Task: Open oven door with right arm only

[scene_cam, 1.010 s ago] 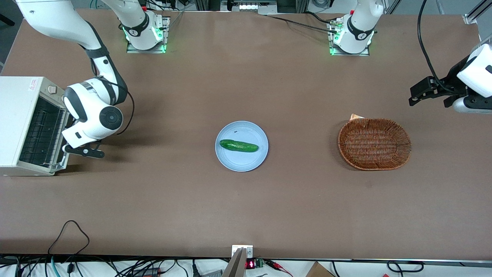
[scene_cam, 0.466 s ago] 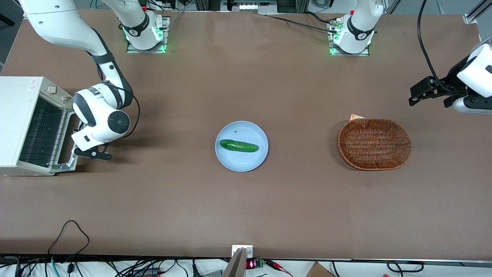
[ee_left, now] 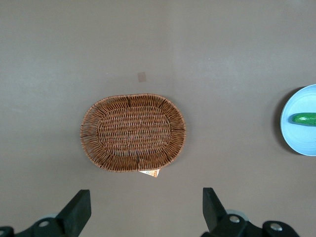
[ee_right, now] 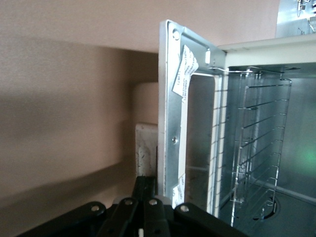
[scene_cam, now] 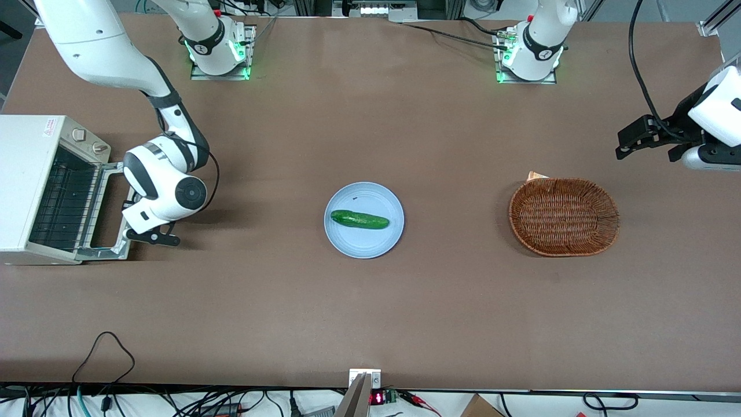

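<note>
The white oven point(scene_cam: 28, 174) stands at the working arm's end of the table, its wire rack point(ee_right: 256, 138) showing inside. The silver oven door point(scene_cam: 111, 250) hangs well open, swung down in front of the oven toward the plate. The right arm point(scene_cam: 165, 188) hovers over the door's outer edge. Its black gripper point(ee_right: 148, 186) is shut, both fingers pressed together with nothing between them. They sit against the pale bar handle point(ee_right: 146, 148) beside the door's metal frame point(ee_right: 170, 98). In the front view the fingers are hidden under the wrist.
A blue plate point(scene_cam: 370, 243) with a green cucumber point(scene_cam: 359, 219) sits mid-table. A brown wicker basket point(scene_cam: 564, 216) lies toward the parked arm's end. Two round knobs point(scene_cam: 79, 135) are on the oven's face.
The oven door has swung further down and outward. The right arm's wrist has drawn away from the oven toward the plate along with the door's edge.
</note>
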`<act>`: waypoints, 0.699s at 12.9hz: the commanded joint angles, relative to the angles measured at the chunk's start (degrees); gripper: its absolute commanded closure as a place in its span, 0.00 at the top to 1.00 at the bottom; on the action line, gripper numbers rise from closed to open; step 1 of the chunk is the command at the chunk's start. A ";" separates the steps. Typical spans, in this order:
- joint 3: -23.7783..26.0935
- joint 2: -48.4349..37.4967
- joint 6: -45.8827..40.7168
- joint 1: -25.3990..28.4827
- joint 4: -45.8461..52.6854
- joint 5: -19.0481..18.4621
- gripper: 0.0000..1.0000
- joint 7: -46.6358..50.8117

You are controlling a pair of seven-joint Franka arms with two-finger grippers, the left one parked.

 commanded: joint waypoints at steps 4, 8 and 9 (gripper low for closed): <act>-1.01 1.67 -0.95 0.52 0.67 -0.14 0.00 0.87; -1.09 2.29 -0.87 0.61 0.67 -0.14 0.00 0.96; -1.01 2.55 -0.87 0.61 0.67 -0.14 0.00 0.87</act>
